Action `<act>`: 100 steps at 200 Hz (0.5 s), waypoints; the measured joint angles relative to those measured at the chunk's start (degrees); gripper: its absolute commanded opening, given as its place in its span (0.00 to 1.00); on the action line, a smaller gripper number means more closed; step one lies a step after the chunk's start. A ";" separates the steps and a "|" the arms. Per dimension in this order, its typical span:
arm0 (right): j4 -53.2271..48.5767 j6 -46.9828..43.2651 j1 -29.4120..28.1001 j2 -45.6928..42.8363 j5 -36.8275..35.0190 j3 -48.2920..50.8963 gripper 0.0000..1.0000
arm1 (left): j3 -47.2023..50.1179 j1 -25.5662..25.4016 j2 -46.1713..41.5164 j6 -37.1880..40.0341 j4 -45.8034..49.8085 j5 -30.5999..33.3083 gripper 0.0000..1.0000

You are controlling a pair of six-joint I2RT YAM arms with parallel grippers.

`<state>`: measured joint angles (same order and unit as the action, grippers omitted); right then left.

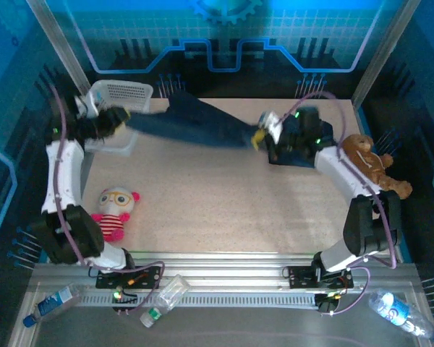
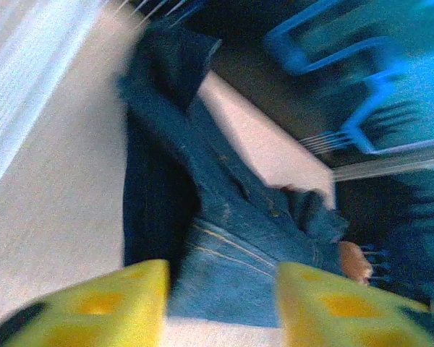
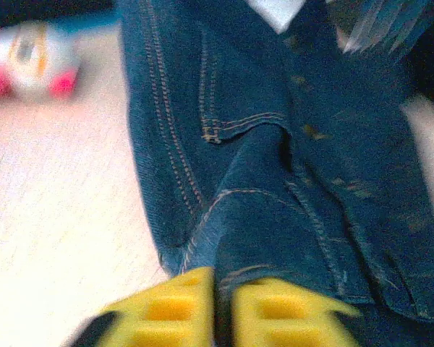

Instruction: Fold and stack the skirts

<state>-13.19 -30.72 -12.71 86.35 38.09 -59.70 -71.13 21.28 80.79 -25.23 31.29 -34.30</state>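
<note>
Top external gives you the whole table (image 1: 224,210), pale and speckled. The denim skirt (image 1: 195,124) is strung across its far part from about 10 o'clock to 1 o'clock, pulled long between the two arms and not lying flat. A white basket (image 1: 123,92) sits at 11 o'clock, just behind the skirt's left end. A dark piece of cloth (image 1: 281,159) lies under the right arm at 2 o'clock; you cannot tell whether it is folded. The teddy bear (image 1: 365,159) rests at the table edge at 3 o'clock, and the plush toy (image 1: 116,210) lies at 8 o'clock, well apart from the skirt.

Your left gripper (image 1: 123,116) is at the skirt's left end. Seen from its own wrist, its fingers stand wide apart with the hem loose between them, so it has no hold. Your right gripper (image 1: 260,136) is at the other end. Its wrist view shows the pads nearly together, pinching a fold of denim by the pocket seam.

By my reading you are well into the task. This skirt is spread out but not folded, the dark piece under the right arm may or may not be folded, and this skirt's folding and the stacking are left.
</note>
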 measured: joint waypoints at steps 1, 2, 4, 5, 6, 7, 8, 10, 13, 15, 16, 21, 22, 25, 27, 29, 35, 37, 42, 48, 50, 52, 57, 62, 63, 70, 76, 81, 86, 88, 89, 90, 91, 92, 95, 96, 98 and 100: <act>-0.20 -0.31 -0.22 -0.15 -0.17 0.74 0.51 | 0.83 0.11 -0.26 -0.22 -0.11 0.28 0.95; -0.35 -0.46 -0.42 -0.31 -0.31 1.27 0.51 | 2.40 0.24 -0.57 -0.39 -0.28 0.94 0.96; -0.94 -0.72 -0.79 -0.59 -0.72 2.60 0.53 | 4.33 0.52 -1.36 -0.50 -0.42 1.73 0.97; -1.14 -0.72 -0.96 -0.74 -0.87 3.17 0.54 | 5.03 0.61 -1.60 -0.68 -0.37 1.99 0.98; -1.14 -0.72 -0.96 -0.74 -0.87 3.17 0.55 | 5.68 0.72 -1.86 -0.96 -0.37 2.36 0.98; -1.29 -0.68 -1.11 -0.92 -1.05 3.76 0.55 | 6.47 0.87 -2.16 -1.46 -0.37 2.78 0.98; -1.77 -0.94 -1.42 -1.22 -1.44 5.16 0.56 | 7.76 1.09 -2.58 -1.81 -0.42 3.17 0.99; -1.95 -1.05 -1.64 -1.44 -1.60 5.68 0.58 | 9.55 1.49 -3.17 -1.95 -0.48 3.98 0.99; -2.56 -0.85 -2.03 -1.97 -2.05 7.19 0.74 | 12.02 2.05 -4.15 -2.84 -0.35 5.27 0.99; -2.75 -0.87 -2.19 -2.32 -2.21 7.93 0.83 | 13.09 2.32 -4.55 -3.32 -0.37 5.79 0.99; -2.86 -1.18 -2.34 -2.60 -2.43 8.66 0.87 | 13.66 2.45 -4.76 -3.50 -0.35 6.14 0.99; -3.32 -0.57 -2.60 -3.45 -2.95 10.01 1.00 | 16.65 3.39 -6.29 -4.66 0.28 8.44 0.99; -3.41 -0.74 -2.67 -3.74 -3.08 10.47 1.00 | 17.05 3.52 -6.54 -4.85 0.42 8.81 0.99; -3.67 -0.59 -2.75 -4.79 -3.41 11.67 1.00 | 18.25 4.04 -7.41 -5.27 0.85 10.10 0.99; -3.78 -0.37 -2.78 -5.31 -3.56 12.11 1.00 | 18.82 4.33 -7.96 -5.77 1.18 10.97 0.99; -3.80 -0.39 -2.78 -5.75 -3.72 12.39 1.00 | 19.08 4.44 -8.35 -6.12 1.42 11.56 0.99; -3.89 0.17 -2.75 -7.48 -4.42 13.33 1.00 | 19.80 4.98 -9.97 -7.13 1.81 14.10 0.99; -3.80 0.31 -2.75 -8.24 -4.70 13.60 1.00 | 19.89 5.09 -10.56 -7.67 1.81 15.08 0.99; -3.43 0.72 -2.71 -9.55 -5.18 13.79 1.00 | 19.89 5.16 -11.72 -8.17 1.60 16.11 0.99; -2.45 1.49 -2.73 -11.17 -5.84 13.88 1.00 | 19.80 5.11 -13.49 -9.25 0.50 17.68 0.99; -1.99 2.03 -2.73 -11.80 -6.29 13.88 1.00 | 19.71 5.05 -14.10 -9.55 0.11 18.18 0.99; -1.70 2.32 -2.73 -12.02 -6.45 13.88 1.00 | 19.65 5.03 -14.32 -9.73 -0.07 18.36 0.99; -0.11 3.45 -2.73 -13.31 -7.32 13.88 1.00 | 19.21 4.81 -15.30 -10.54 -0.66 19.30 0.99; 1.36 4.92 -2.73 -14.16 -8.46 13.92 1.00 | 18.71 4.46 -15.67 -10.93 -0.96 20.11 0.99; 1.60 5.25 -2.73 -14.27 -8.72 13.92 1.00 | 18.62 4.37 -15.69 -10.95 -1.01 20.24 0.99; 4.48 8.33 -2.71 -15.13 -10.67 14.01 1.00 | 17.51 3.48 -15.58 -11.67 -1.33 21.57 0.99; 6.45 10.80 -2.71 -15.37 -12.11 14.08 1.00 | 16.55 2.45 -15.06 -12.09 -1.66 22.32 0.99; 9.11 13.79 -2.67 -15.41 -13.35 14.40 1.00 | 15.58 1.11 -14.29 -12.39 -1.81 23.17 0.99; 10.82 16.37 -2.64 -15.37 -14.14 14.69 1.00 | 14.82 -0.11 -13.55 -12.44 -1.90 23.93 0.99; 11.54 17.22 -2.64 -15.34 -14.36 14.78 1.00 | 14.47 -0.70 -13.16 -12.46 -1.97 24.15 0.99; 11.76 17.70 -2.64 -15.32 -14.56 14.84 1.00 | 14.29 -1.01 -12.96 -12.46 -2.05 24.22 0.99; 12.44 18.69 -2.62 -15.23 -14.78 14.95 1.00 | 14.16 -1.25 -12.79 -12.46 -2.08 24.28 0.99; 12.68 19.23 -2.62 -15.19 -14.86 15.02 1.00 | 14.16 -1.25 -12.79 -12.46 -2.08 24.28 0.99; 12.90 19.76 -2.62 -15.15 -15.04 15.06 1.00 | 13.86 -1.86 -12.35 -12.48 -2.12 24.59 0.99; 13.77 21.29 -2.62 -15.06 -15.30 15.21 1.00 | 13.35 -2.78 -11.76 -12.59 -2.14 24.94 0.99; 13.77 21.29 -2.62 -15.06 -15.30 15.21 1.00 | 13.35 -2.78 -11.76 -12.59 -2.14 24.94 0.99; 14.64 23.02 -2.64 -14.82 -15.45 15.34 1.00 | 13.03 -3.69 -11.15 -12.61 -2.19 25.18 0.99; 14.88 23.52 -2.64 -14.73 -15.52 15.39 1.00 | 12.76 -4.13 -10.86 -12.66 -2.21 25.57 0.99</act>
<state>1.69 -7.20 -15.35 71.61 22.57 -44.31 -58.37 17.15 69.93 -37.89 29.08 -8.73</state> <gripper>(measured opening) 0.999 0.990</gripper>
